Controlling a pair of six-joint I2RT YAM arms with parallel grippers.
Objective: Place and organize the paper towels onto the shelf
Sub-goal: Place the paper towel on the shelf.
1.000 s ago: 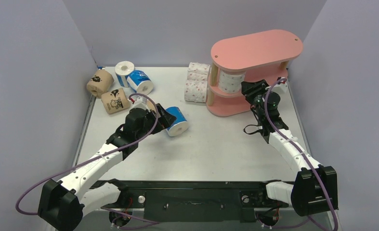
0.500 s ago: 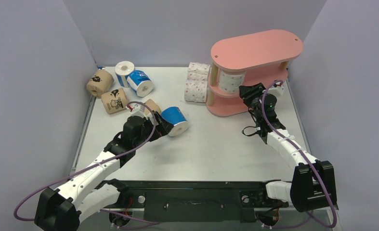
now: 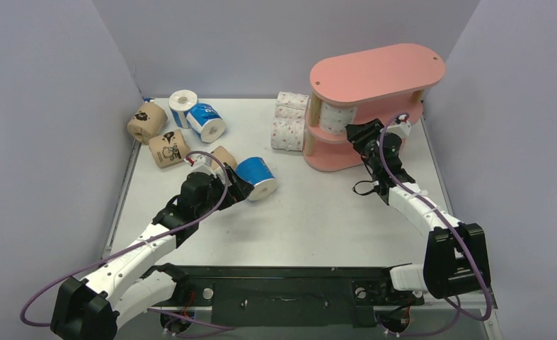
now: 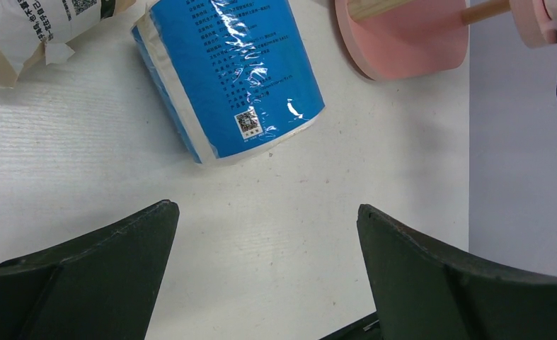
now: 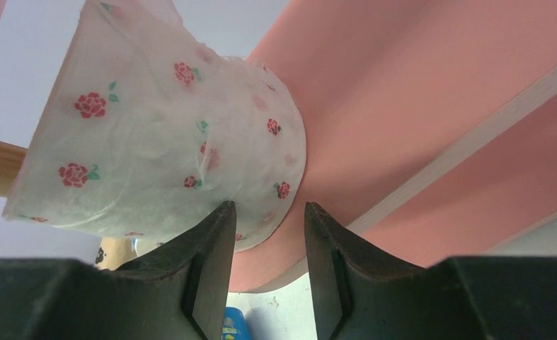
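Backed left gripper (image 3: 238, 185) off the blue plastic-wrapped paper roll (image 3: 256, 176) since 1 s ago; jaws wide, nothing btwn, roll lying on white table (image 3: 318, 212) just past the tips at their 12 o'clock. Moved right gripper (image 3: 357, 133) left and down at the pink three-tier oval shelf w/ wooden posts (image 3: 378, 71); jaws narrow, nothing gripped, one fingertip up against white rose-print wrapped roll (image 5: 162, 149) on mid tier. More white rolls (image 3: 289, 122) stacked at shelf's 9 o'clock; brown printed rolls (image 3: 168, 147) at table's 10 o'clock.
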